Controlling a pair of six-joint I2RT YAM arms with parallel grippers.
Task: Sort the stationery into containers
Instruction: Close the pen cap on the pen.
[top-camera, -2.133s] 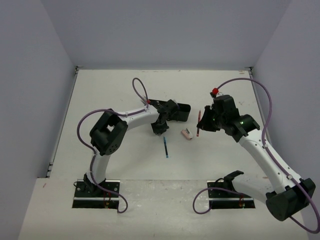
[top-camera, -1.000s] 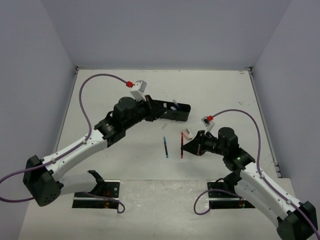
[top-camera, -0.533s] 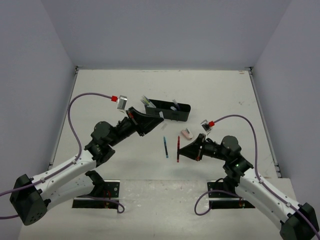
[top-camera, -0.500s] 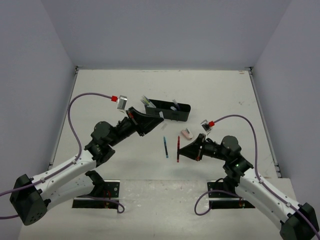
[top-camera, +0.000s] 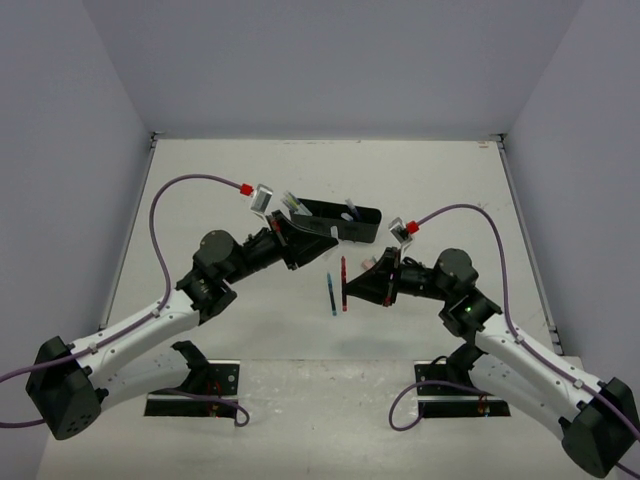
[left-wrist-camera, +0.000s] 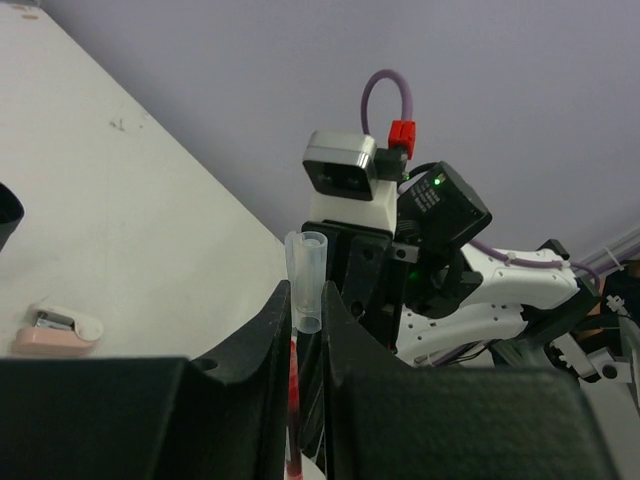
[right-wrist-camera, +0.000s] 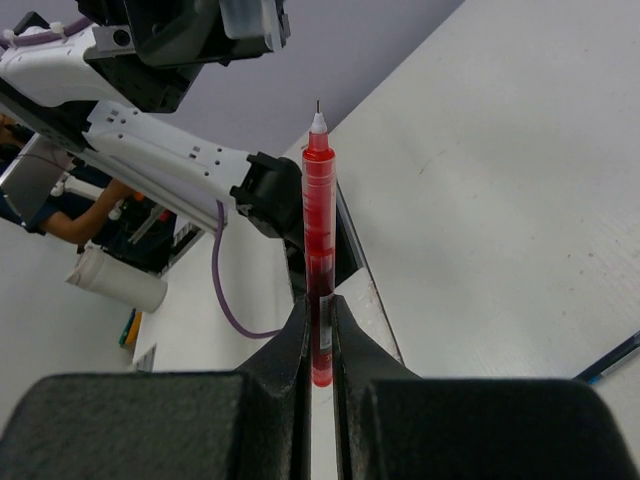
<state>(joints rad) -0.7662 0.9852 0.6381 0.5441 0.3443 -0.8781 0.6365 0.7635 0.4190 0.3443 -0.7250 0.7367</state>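
Observation:
My right gripper (right-wrist-camera: 320, 310) is shut on the lower end of a red pen (right-wrist-camera: 318, 230), whose uncapped tip points away from the wrist. In the top view this red pen (top-camera: 343, 272) is held above the table, right gripper (top-camera: 352, 290) beside it. My left gripper (left-wrist-camera: 306, 305) is shut on a clear pen cap (left-wrist-camera: 306, 275); in the top view the left gripper (top-camera: 318, 240) faces the right one, close to it. A blue pen (top-camera: 331, 293) lies on the table between them. The pinkish stapler (left-wrist-camera: 55, 330) lies flat. The black tray (top-camera: 352, 228) holds a few pens.
A yellow-green pen (top-camera: 292, 203) sticks up from the tray's left end. The blue pen (right-wrist-camera: 610, 362) shows at the lower right of the right wrist view. Black base plates (top-camera: 190, 385) sit at the near edge. Purple cables arc over both arms.
The right gripper has carried the red pen left. The left gripper has moved right with the cap, so the two now stand closer together.

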